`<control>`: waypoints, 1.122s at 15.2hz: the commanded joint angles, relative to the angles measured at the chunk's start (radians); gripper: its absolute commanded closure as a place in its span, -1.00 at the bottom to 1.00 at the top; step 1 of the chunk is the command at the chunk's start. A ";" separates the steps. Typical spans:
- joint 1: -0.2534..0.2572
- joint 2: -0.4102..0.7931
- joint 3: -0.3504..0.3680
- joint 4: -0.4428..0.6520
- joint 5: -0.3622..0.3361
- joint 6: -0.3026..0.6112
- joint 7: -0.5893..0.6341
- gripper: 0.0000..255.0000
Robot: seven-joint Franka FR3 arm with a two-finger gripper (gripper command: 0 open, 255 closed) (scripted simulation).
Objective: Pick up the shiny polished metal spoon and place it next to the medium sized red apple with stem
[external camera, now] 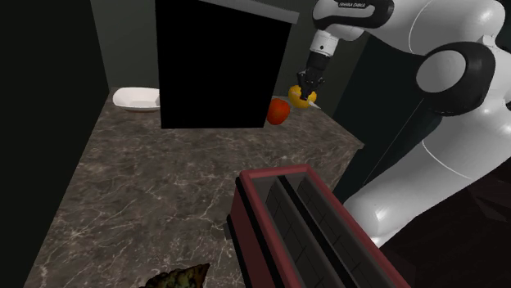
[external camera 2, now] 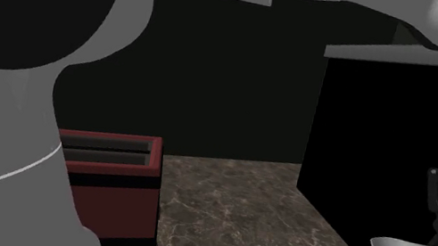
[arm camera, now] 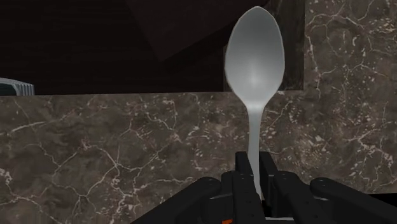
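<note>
Wrist view: end effector (arm camera: 256, 168) clasps smooth grey oval-bowled spoon (arm camera: 254, 60).

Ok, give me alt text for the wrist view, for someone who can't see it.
The black gripper is shut on the handle of a grey metal spoon, whose bowl points away from the hand. Beyond the spoon lies a dark marbled countertop.
</note>
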 commanded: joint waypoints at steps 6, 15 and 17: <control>-0.047 0.085 -0.064 0.069 -0.008 0.001 -0.115 1.00; -0.046 0.077 -0.063 -0.061 -0.010 0.123 -0.126 1.00; -0.046 0.077 -0.063 -0.087 -0.010 0.149 -0.128 1.00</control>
